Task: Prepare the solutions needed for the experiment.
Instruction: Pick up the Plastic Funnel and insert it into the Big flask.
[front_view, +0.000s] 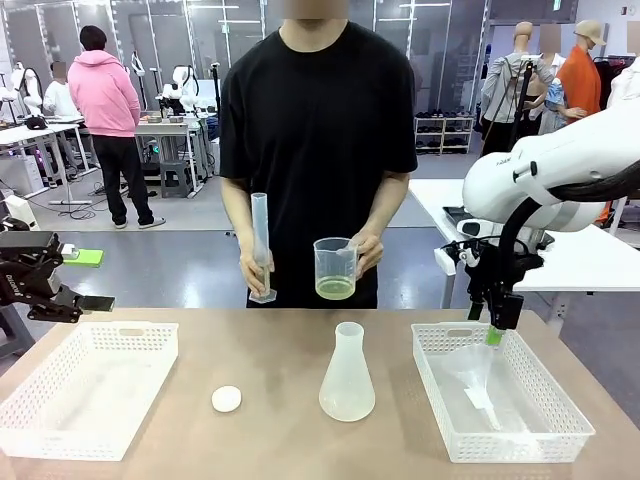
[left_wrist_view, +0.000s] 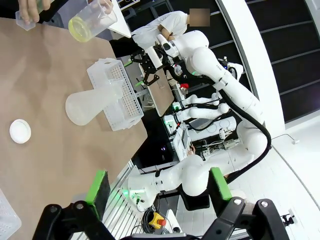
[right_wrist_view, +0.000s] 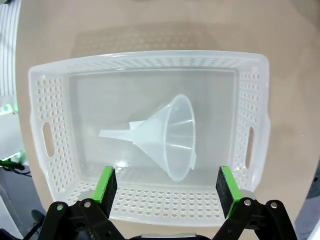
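The solutions (front_view: 335, 289) are a shallow yellowish layer in a translucent beaker (front_view: 336, 268) that a person holds at the table's far edge. The person's other hand holds a tall measuring cylinder (front_view: 261, 246). In the left wrist view the solutions (left_wrist_view: 80, 29) show at the top left. An empty conical flask (front_view: 347, 376) stands mid-table beside a white cap (front_view: 226, 398). My right gripper (front_view: 495, 335) hangs open over the right basket (front_view: 436, 375), above a clear funnel (right_wrist_view: 170, 135) that lies on the basket's floor. My left gripper (front_view: 85, 300) is open, off the table's left edge.
A white basket (front_view: 90, 330) sits at the front left with nothing in it. The left wrist view looks sideways across the table at the flask (left_wrist_view: 87, 105), the cap (left_wrist_view: 20, 131) and the right basket (left_wrist_view: 115, 95). The flask and the cap stand between the baskets.
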